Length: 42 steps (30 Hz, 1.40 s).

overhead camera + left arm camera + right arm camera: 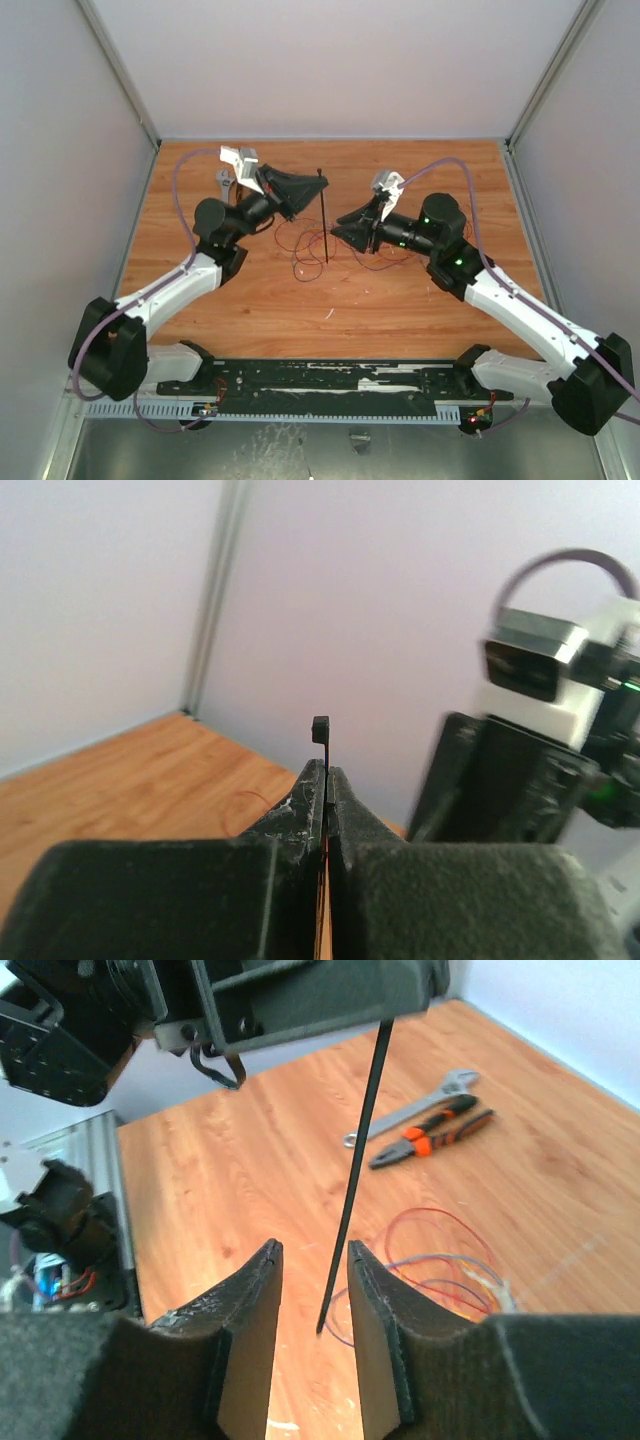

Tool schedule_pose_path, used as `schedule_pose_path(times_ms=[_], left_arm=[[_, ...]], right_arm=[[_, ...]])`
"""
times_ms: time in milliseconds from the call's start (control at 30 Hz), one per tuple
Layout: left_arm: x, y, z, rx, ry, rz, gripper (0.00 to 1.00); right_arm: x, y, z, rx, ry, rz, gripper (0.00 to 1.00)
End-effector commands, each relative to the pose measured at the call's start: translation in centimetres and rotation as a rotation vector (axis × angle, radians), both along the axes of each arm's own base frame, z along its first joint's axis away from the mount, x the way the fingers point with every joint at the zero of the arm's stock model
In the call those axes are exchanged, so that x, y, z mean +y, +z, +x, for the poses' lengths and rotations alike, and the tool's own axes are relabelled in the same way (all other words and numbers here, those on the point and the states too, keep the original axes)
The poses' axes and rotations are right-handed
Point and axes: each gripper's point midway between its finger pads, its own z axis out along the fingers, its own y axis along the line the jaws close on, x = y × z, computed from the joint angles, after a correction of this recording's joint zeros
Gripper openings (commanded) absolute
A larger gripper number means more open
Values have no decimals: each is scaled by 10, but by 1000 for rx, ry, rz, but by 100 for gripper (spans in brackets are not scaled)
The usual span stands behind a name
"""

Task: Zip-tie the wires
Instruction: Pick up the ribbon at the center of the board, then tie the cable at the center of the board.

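Black zip tie (355, 1160) hung upright from the shut left jaws; part-open right jaws straddled its tail and needed to close squarely, clear of the wires (440, 1250).

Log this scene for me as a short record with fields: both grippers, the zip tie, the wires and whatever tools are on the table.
left gripper: shut on the zip tie, just below its head
right gripper: open, one jaw on each side of the tie's free end, not clamping
zip tie: held off the table, hanging down
wires: loose on the table, not bundled
pliers: lying on the table beside the wrench
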Motion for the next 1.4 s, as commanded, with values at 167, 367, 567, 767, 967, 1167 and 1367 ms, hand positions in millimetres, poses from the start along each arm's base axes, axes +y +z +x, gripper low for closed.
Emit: schedule_pose_path(times_ms=[167, 367, 567, 767, 967, 1167, 1367], left_arm=[[-6, -2, 101, 9, 93, -3, 0], [-31, -27, 163, -38, 115, 3, 0], [-49, -67, 221, -17, 107, 7, 0], [-61, -89, 261, -22, 133, 21, 0], [-71, -125, 285, 26, 119, 23, 0], [-75, -159, 288, 79, 104, 48, 0], [-76, -168, 277, 96, 72, 53, 0]], right_arm=[[-75, -10, 35, -22, -365, -23, 35], [-93, -17, 38, -30, -408, -31, 35], [-96, -27, 40, -24, -403, -49, 35], [-100, -39, 43, -14, -400, -71, 35], [-102, -43, 49, -10, -398, -76, 35], [-102, -50, 52, 8, -396, -81, 35], [-102, -51, 53, 20, -397, -75, 33]])
